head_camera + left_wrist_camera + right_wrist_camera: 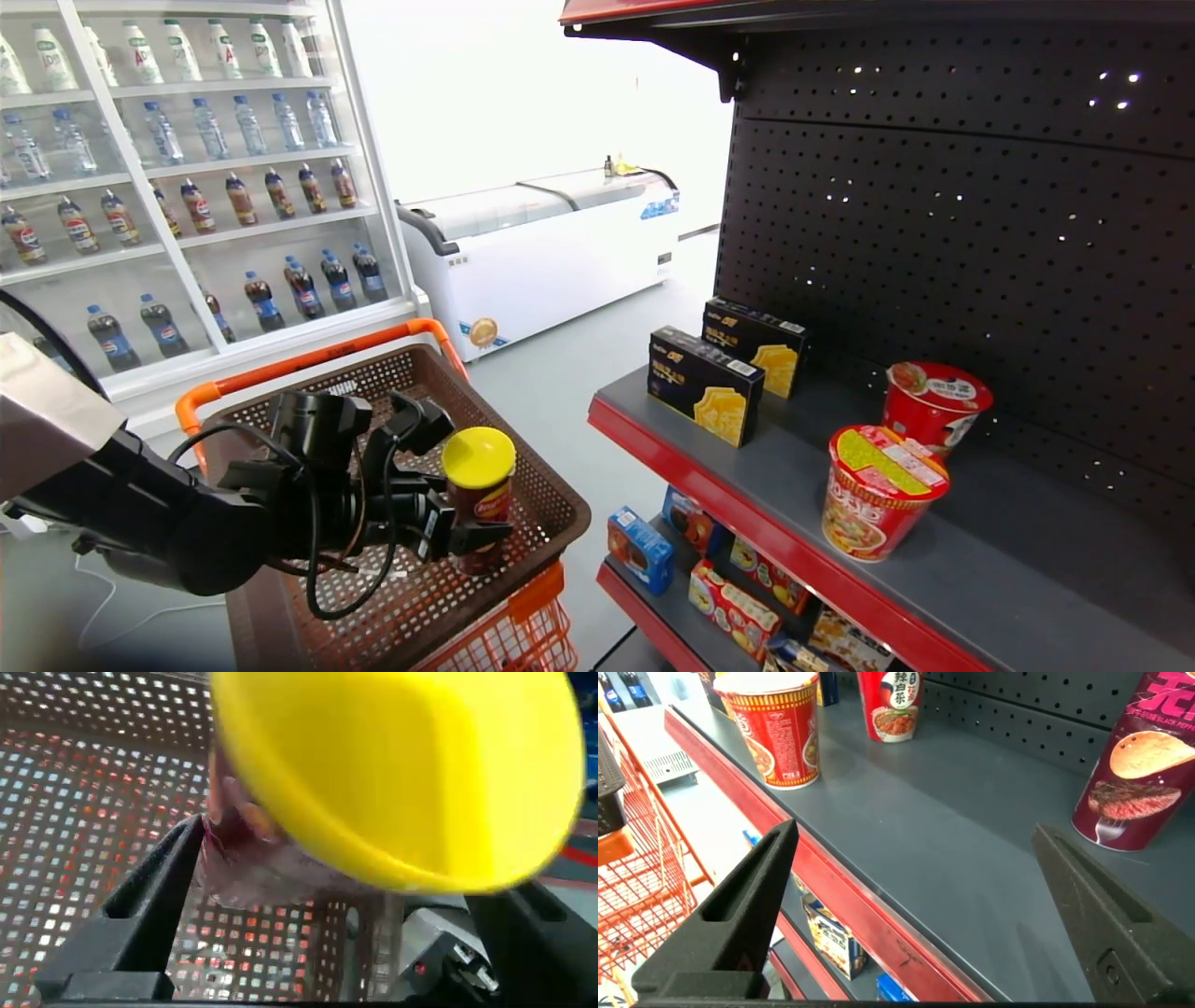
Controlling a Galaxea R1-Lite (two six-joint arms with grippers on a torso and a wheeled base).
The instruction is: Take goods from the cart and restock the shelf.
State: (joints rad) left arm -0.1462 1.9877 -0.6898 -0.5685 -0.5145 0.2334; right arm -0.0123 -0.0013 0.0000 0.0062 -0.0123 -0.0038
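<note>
You're in a shop aisle, at a grey shelf board (943, 607) with a red front edge. Your left gripper (457, 485) has one yellow-lidded canister (478, 467) upright between its open jaws, over the brown cart basket (553, 499), near its shelf-side rim. Your right gripper (910, 845) hangs over the board with jaws spread, nothing between them. One second canister (1139, 775) stands beyond them by the pegboard (980, 233). Further along the board are two noodle cups (882, 490), then two black boxes (705, 385) near its far end.

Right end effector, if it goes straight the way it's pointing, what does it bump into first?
Probably the rear noodle cup: the open right end effector points nearly level along the board, towards it. Depth is hard to judge.
</note>
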